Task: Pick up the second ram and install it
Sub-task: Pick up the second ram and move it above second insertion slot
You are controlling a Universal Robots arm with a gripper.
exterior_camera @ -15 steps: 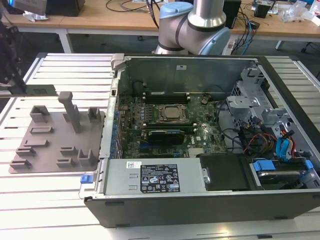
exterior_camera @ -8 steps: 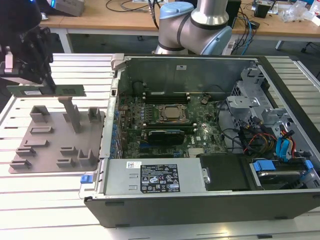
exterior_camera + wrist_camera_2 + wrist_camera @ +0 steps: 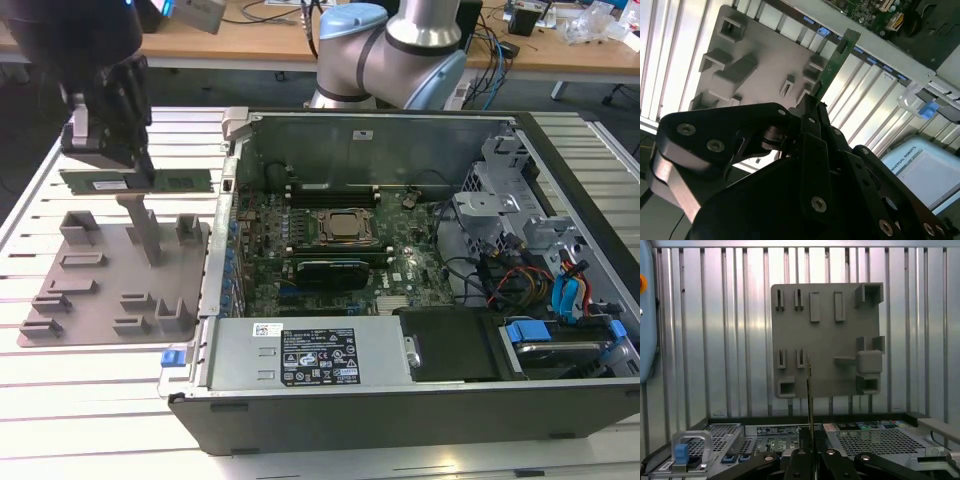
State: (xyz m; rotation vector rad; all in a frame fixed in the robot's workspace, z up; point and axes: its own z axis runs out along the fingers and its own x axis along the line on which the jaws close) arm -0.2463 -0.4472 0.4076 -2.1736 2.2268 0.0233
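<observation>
Toward the counter's [image 3: 100, 400] edge at the exterior view's left, the claw [image 3: 135, 170] clamps the second ram [image 3: 185, 181] above a grey tray [image 3: 100, 290].

A black label [image 3: 318, 368] with white print and symbols sits on the grey power-supply cover [image 3: 240, 365] of the computer case [image 3: 400, 415], with 1 small white sticker [image 3: 268, 330] just beside it. Another white sticker [image 3: 357, 131] is on the case's inner wall. In the second wrist view a pale panel [image 3: 927, 175] carries dark lettering. Any print on the second ram [image 3: 185, 181], clamped in the end effector [image 3: 130, 168], is too small to tell.
</observation>
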